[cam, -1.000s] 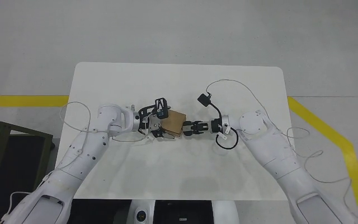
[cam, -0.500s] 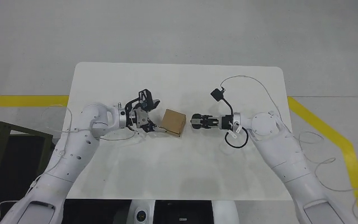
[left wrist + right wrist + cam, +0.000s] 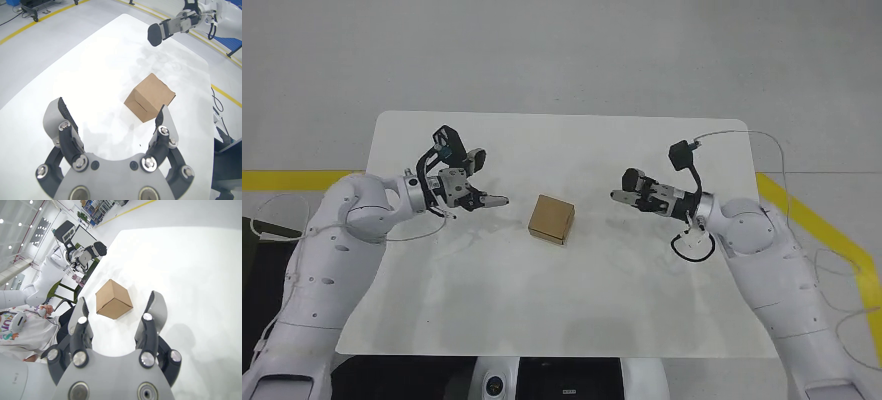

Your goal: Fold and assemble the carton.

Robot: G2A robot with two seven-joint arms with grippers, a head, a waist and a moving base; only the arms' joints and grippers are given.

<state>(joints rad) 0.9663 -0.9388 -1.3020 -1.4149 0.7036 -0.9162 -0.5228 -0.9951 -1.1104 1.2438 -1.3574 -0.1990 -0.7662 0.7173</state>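
near the middle of the white table (image 3: pixel 642 300) sits the carton (image 3: pixel 551 219), a small brown cardboard cube, closed on every face that shows, with a thin slit along one side. the left gripper (image 3: pixel 497 200) and right gripper (image 3: pixel 620 196) hang on either side, apart from it, fingers spread, holding nothing.

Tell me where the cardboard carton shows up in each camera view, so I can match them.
Top view: carton near the middle of the white table, between left gripper and right gripper, touching neither.
Left wrist view: carton on the table just past the open left gripper's fingers.
Right wrist view: carton on the table beyond the open right gripper's fingers.
Shared landmark: the white table under it.
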